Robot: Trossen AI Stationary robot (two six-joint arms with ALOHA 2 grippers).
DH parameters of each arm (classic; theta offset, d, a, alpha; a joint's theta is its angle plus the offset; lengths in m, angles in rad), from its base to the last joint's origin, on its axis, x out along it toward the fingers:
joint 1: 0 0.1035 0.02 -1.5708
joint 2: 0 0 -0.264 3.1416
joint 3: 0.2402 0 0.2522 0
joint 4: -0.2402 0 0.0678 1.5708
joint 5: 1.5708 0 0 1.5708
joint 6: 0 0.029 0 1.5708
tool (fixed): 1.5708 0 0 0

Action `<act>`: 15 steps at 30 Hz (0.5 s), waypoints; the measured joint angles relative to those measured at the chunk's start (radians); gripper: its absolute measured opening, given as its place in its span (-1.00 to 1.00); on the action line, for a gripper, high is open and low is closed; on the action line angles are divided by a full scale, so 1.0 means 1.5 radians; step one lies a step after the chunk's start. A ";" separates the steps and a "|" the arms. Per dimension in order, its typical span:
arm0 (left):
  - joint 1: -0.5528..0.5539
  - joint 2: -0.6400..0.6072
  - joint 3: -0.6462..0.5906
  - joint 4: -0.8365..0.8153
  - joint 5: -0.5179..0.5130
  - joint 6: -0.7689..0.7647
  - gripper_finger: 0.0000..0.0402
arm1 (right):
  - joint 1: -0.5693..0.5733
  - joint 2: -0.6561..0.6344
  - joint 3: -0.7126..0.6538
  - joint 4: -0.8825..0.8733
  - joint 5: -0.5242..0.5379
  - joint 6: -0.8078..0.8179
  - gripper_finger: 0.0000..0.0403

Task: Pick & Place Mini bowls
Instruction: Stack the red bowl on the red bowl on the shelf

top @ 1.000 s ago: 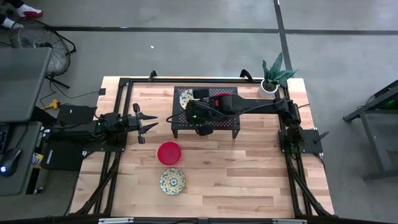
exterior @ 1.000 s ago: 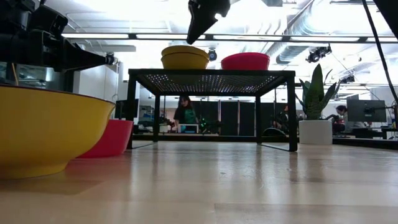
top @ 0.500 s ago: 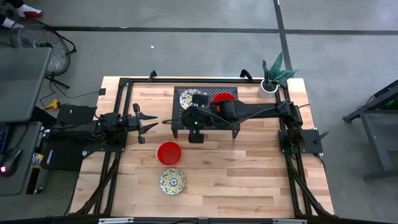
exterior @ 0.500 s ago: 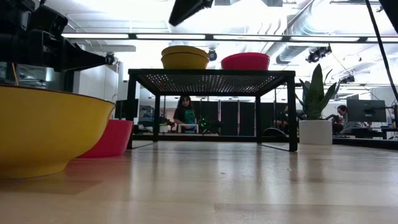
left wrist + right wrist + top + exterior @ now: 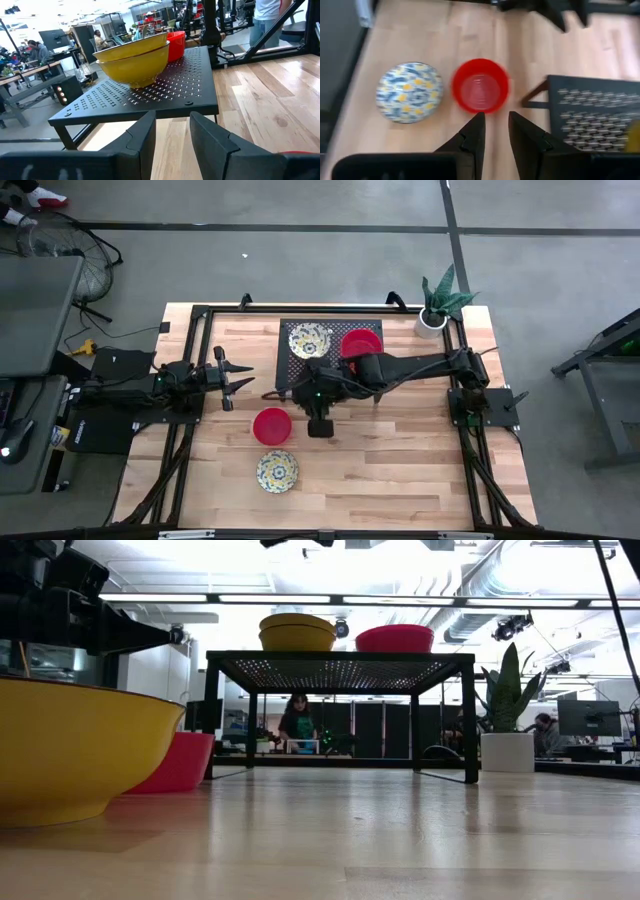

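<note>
Hovering right claw (image 5: 318, 427) beside red bowl (image 5: 271, 425) on tabletop (image 5: 400, 460), fingers slightly parted, empty, floral bowl (image 5: 277, 471) nearby, left claw (image 5: 238, 378) spread, idle.

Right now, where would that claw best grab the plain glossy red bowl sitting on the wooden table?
Probably by the rim, coming straight down from above. The plain glossy red bowl stands upright with its mouth open, so one jaw could slip inside and one outside the thin wall. Its near edge faces the right gripper, beside it; the patterned cream bowl stands apart, leaving room.
</note>
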 joint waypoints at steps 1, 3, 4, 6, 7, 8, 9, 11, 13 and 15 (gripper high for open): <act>0.000 0.000 0.000 0.000 0.000 0.000 -0.42 | 0.004 0.000 0.000 0.000 -0.009 0.015 -0.64; 0.000 0.000 0.000 0.000 0.000 0.000 -0.42 | 0.012 0.000 0.000 0.000 -0.026 0.026 -0.64; 0.000 0.000 0.000 0.000 0.000 0.000 -0.42 | 0.017 0.000 0.000 -0.001 -0.032 0.024 -0.64; 0.000 0.000 0.000 0.000 0.000 0.000 -0.42 | 0.026 0.000 0.000 -0.004 -0.036 0.004 -0.64; 0.000 0.000 0.000 0.000 0.000 0.000 -0.42 | 0.031 0.000 0.000 -0.004 -0.035 -0.010 -0.64; 0.000 0.000 0.000 0.000 0.000 0.000 -0.42 | 0.037 0.000 0.000 -0.004 -0.035 -0.024 -0.64; 0.000 0.000 0.000 0.000 0.000 0.000 -0.42 | 0.042 0.000 0.000 -0.004 -0.035 -0.038 -0.64; 0.000 0.000 0.000 0.000 0.000 0.000 -0.42 | 0.052 0.002 0.000 -0.004 -0.036 -0.068 -0.64; 0.000 0.000 0.000 0.000 0.000 0.000 -0.42 | 0.062 0.005 0.000 -0.005 -0.036 -0.101 -0.64; 0.000 0.000 0.000 0.000 0.000 0.000 -0.42 | 0.070 0.015 0.000 -0.002 -0.034 -0.123 -0.64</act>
